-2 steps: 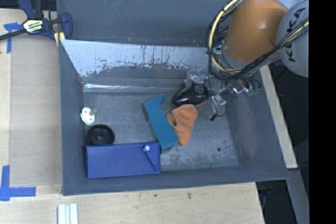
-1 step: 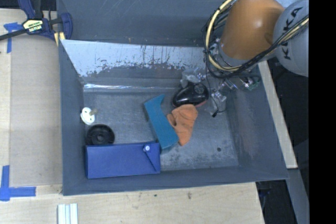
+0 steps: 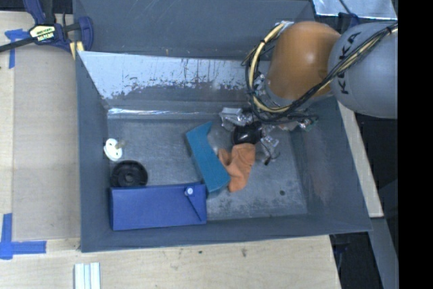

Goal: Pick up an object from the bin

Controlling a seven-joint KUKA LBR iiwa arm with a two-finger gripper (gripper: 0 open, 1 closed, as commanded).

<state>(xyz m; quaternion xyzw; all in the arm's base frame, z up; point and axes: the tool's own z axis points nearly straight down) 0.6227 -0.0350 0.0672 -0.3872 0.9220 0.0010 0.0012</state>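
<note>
My gripper (image 3: 247,135) hangs low in the right middle of the bin, under the arm's wrist. Directly below it and touching its lower end lies a crumpled orange cloth (image 3: 239,167). The cloth's upper edge runs up to the gripper's dark body, and I cannot make out whether it is gripped. A teal oblong block (image 3: 206,156) lies tilted just left of the cloth, its right edge against it.
A flat blue box (image 3: 158,207) lies along the bin's front wall at the left. A black round disc (image 3: 128,174) and a small white piece (image 3: 112,149) sit near the left wall. The arm with its orange dome and cables reaches in from the right.
</note>
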